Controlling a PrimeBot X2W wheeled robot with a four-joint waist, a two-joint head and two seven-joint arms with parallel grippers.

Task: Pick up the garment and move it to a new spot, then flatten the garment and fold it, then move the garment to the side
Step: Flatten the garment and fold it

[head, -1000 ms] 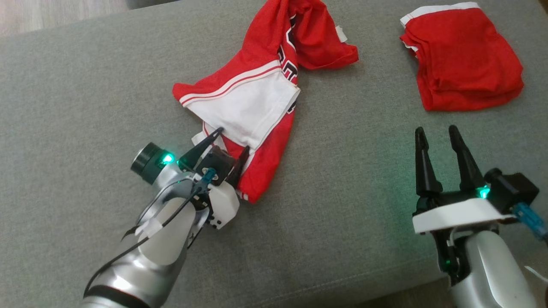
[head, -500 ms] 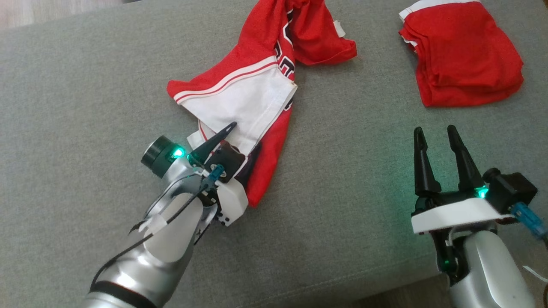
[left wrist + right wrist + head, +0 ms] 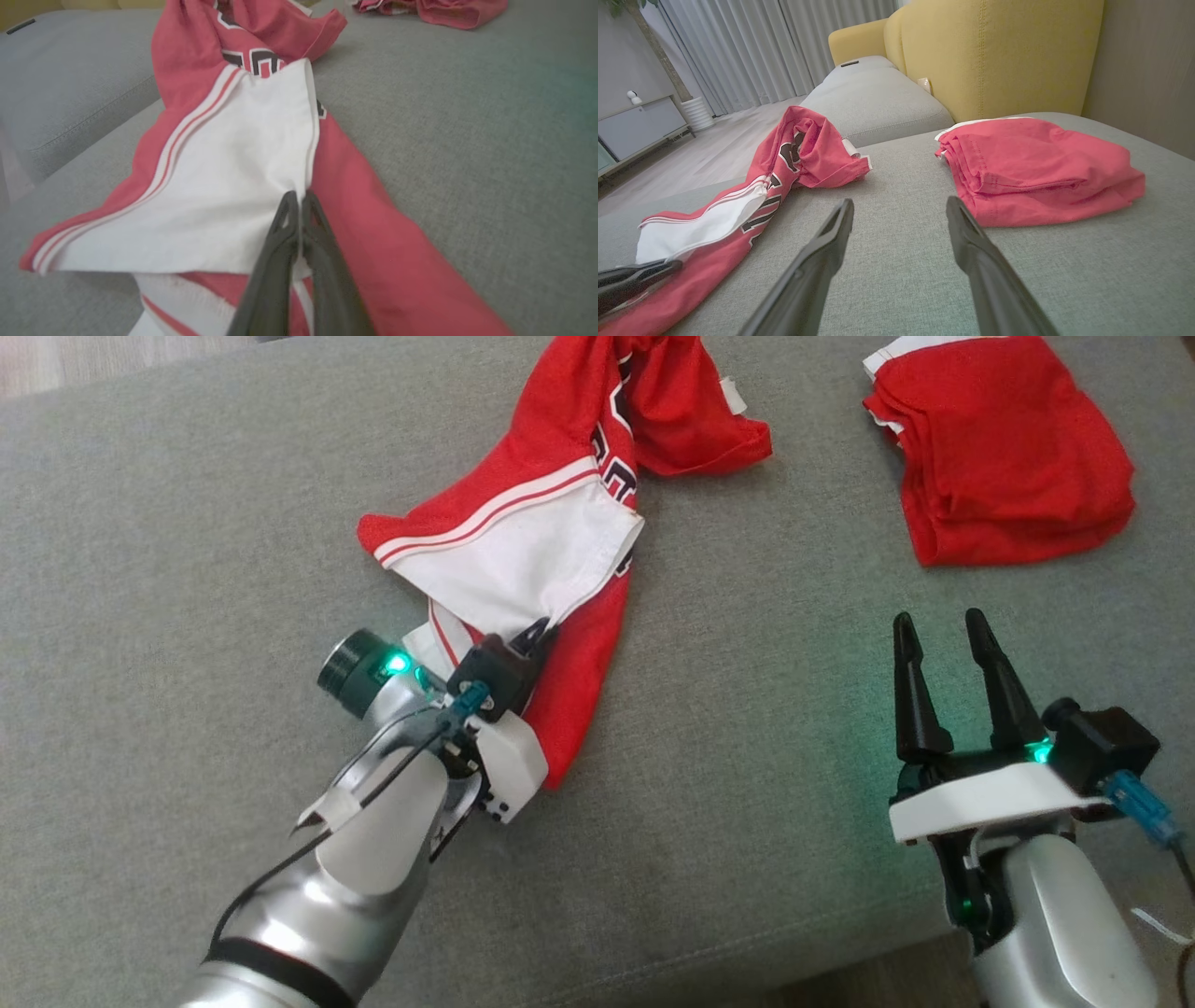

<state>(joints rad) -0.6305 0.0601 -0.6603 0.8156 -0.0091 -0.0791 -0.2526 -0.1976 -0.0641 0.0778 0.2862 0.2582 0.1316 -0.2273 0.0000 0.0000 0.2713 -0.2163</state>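
Head view shows the crumpled red and white jersey [image 3: 523, 537] lying stretched across the middle of the grey cushion [image 3: 168, 541]. The left gripper [image 3: 534, 637] has its fingers pinched together on the lower corner of the jersey's white panel, with cloth caught between them. The right gripper [image 3: 938, 616] is at the cushion's near right, jaws wide and holding nothing, near a folded red garment [image 3: 1008, 457].

Head camera looks steeply down on the sofa [image 3: 140, 523]. Left wrist camera sits low, very near the jersey [image 3: 224, 177], looking along the left pincer [image 3: 299, 199]. Right wrist camera, low and farther off, faces the backrest [image 3: 994, 56] — all three share the jersey.
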